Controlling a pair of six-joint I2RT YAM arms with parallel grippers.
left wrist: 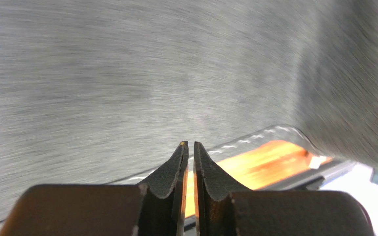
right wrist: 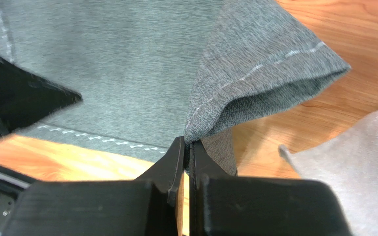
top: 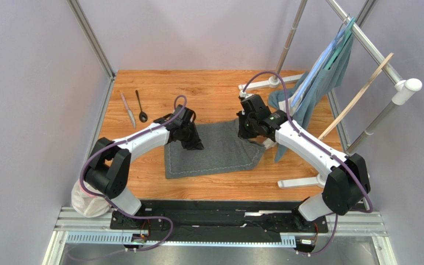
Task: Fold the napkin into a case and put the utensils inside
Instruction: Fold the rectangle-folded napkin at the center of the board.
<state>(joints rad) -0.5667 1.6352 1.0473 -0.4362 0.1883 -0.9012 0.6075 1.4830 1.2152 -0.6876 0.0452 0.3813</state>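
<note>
From above, the napkin (top: 220, 150) lies mid-worktop (top: 208, 88), both arms at its far corners; the knife (top: 128, 110) and spoon (top: 141, 106) lie far left; the teal garment (top: 319, 88) hangs close at the right and could snag the fold; warm wood, grey walls, metal frame. Left wrist: left jaws nearly clenched, seemingly on the stitched edge; so thin a hold may slip. Right wrist: right jaws clamp a doubled corner; uneven pulling would skew the case.

The top camera looks down from high above the near edge over the whole table (top: 214, 88). Both wrist cameras sit very close, skimming the napkin (top: 220, 152), which all three views share.
</note>
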